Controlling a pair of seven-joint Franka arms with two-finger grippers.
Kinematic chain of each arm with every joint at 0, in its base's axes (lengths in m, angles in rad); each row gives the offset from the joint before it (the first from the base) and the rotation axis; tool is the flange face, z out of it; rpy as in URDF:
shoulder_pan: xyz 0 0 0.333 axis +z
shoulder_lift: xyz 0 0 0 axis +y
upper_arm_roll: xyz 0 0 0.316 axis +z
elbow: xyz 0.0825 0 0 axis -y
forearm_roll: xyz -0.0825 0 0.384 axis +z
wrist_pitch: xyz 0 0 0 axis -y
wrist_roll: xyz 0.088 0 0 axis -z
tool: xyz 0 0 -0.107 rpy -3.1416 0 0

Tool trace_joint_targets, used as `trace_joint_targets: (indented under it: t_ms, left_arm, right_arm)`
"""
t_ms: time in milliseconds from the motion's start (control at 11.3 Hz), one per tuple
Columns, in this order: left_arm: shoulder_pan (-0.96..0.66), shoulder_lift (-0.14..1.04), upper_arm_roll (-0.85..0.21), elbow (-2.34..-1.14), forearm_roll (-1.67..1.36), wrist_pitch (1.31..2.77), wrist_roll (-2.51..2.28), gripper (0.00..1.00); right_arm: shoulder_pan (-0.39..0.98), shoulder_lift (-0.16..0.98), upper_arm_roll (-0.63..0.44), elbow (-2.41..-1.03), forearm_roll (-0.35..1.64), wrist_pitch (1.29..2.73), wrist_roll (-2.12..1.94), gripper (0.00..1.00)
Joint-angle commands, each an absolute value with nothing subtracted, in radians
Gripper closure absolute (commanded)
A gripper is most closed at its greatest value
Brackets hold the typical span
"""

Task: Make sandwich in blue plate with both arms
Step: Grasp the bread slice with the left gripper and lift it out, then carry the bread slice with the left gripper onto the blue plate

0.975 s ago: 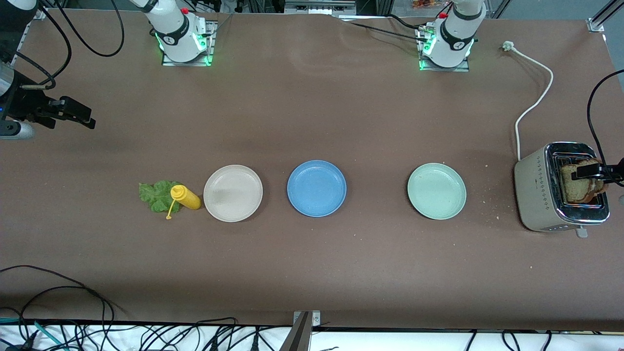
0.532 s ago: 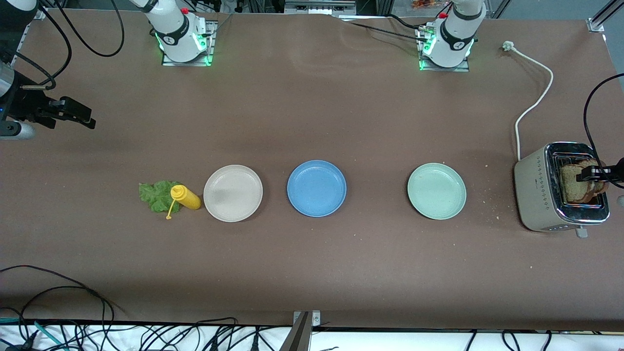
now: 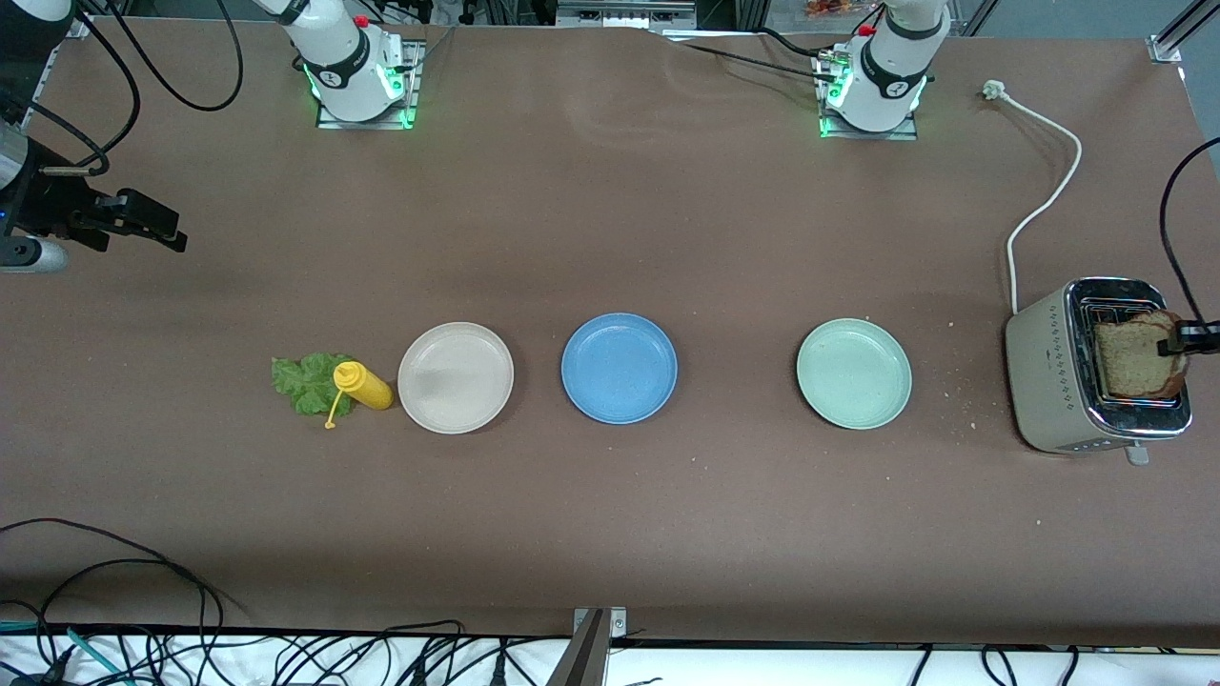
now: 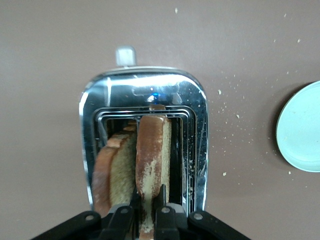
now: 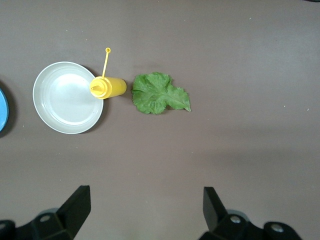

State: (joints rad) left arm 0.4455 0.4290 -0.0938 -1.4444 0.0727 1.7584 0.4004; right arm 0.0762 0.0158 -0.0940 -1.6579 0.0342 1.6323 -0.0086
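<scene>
My left gripper (image 3: 1172,340) is over the toaster (image 3: 1058,381) at the left arm's end of the table. It is shut on the top edge of one brown bread slice (image 3: 1129,360), which stands upright and partly raised out of a slot. In the left wrist view the gripper (image 4: 148,202) pinches that slice (image 4: 152,150), and a second slice (image 4: 116,167) leans beside it in the toaster (image 4: 145,87). The blue plate (image 3: 620,368) sits empty mid-table. The lettuce leaf (image 3: 303,383) lies at the right arm's end. My right gripper (image 3: 170,229) waits open over bare table (image 5: 145,210).
A yellow squeeze bottle (image 3: 364,386) lies between the lettuce and a beige-white plate (image 3: 456,377). A mint-green plate (image 3: 854,373) sits between the blue plate and the toaster. The toaster's white cord (image 3: 1044,205) trails toward the left arm's base. Crumbs dot the table near the toaster.
My left gripper has closed on one bread slice in the toaster. The right arm has not moved.
</scene>
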Motion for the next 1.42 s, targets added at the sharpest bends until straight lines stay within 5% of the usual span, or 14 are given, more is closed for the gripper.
trace_joint_targets:
  t_ms: [0,355,709,975,1330]
  left_arm:
    - [0.448,0.339,-0.103,-1.369,0.075,1.633,0.399,1.00]
    - [0.437,0.322,-0.208,-1.243,0.019,1.406,0.384,1.00]
    - [0.411,0.331,-0.343,-1.265,-0.178,1.370,0.188,1.00]
    - [0.251,0.395,-0.353,-1.264,-0.315,1.408,-0.030,1.00]
    - [0.143,0.541,-0.354,-1.285,-0.542,1.648,-0.133,1.00]
  right_arm:
    - [0.075,0.017,-0.091,-1.641,0.049,1.615,-0.006,0.00]
    - [0.072,0.017,-0.092,-1.641,0.049,1.615,-0.006,0.00]
    - [0.074,0.017,-0.092,-1.641,0.049,1.615,-0.006,0.00]
    - [0.074,0.017,-0.092,-1.640,0.049,1.615,-0.006,0.00]
    - [0.074,0.017,-0.092,-1.640,0.049,1.615,-0.006,0.00]
